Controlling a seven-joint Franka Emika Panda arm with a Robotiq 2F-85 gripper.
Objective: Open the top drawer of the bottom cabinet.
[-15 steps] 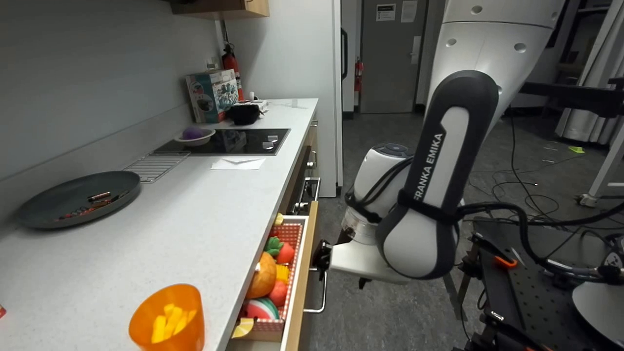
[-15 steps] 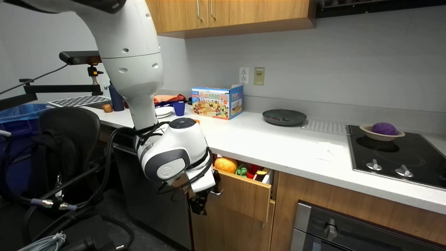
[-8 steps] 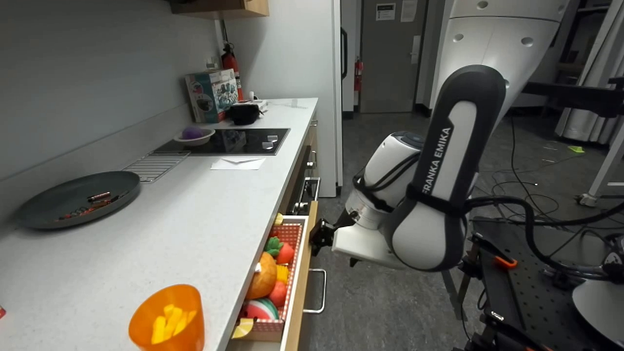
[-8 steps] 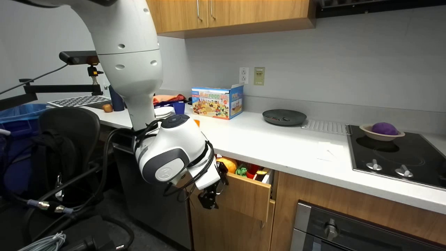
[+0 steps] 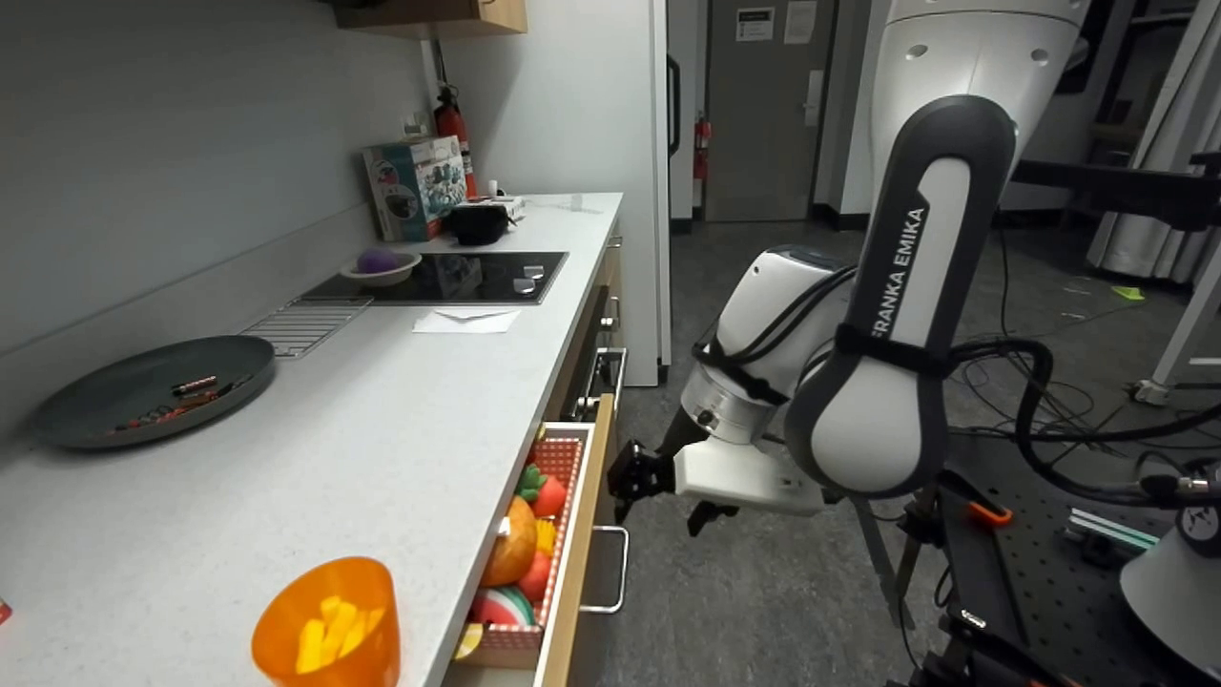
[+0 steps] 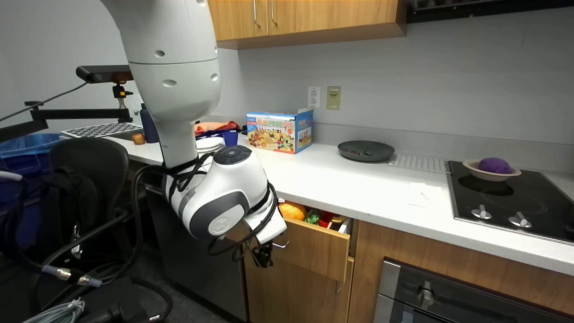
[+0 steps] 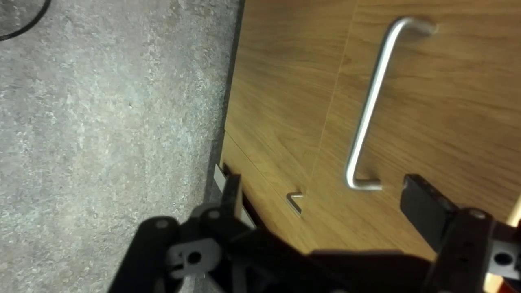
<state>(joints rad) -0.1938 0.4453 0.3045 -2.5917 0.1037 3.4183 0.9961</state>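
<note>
The top drawer (image 6: pixel 314 251), with its tan wood front, stands partly open. Its front also shows in the wrist view (image 7: pixel 452 106). Toy food, such as an orange ball (image 5: pixel 515 546), lies in it beside a red-checked lining (image 5: pixel 563 458). Its silver bar handle (image 7: pixel 368 106) shows whole in the wrist view and also in an exterior view (image 5: pixel 622 572). The bottom cabinet (image 6: pixel 287 291) continues below it. My gripper (image 7: pixel 325 199) is open and empty in front of the drawer front, apart from the handle, toward the handle's far end in an exterior view (image 5: pixel 668 504).
On the white worktop (image 5: pixel 429 410) stand an orange cup (image 5: pixel 329 615), a dark pan (image 5: pixel 162 391) and a wire rack (image 5: pixel 305 324). The oven (image 6: pixel 430 296) is beside the drawer. A second handle (image 7: pixel 295 201) sits lower on the cabinet. A black cart (image 5: pixel 1059 592) stands by the arm.
My gripper has risen slightly and is still in front of the drawer front. The drawer has slid in slightly. Its contents look the same.
</note>
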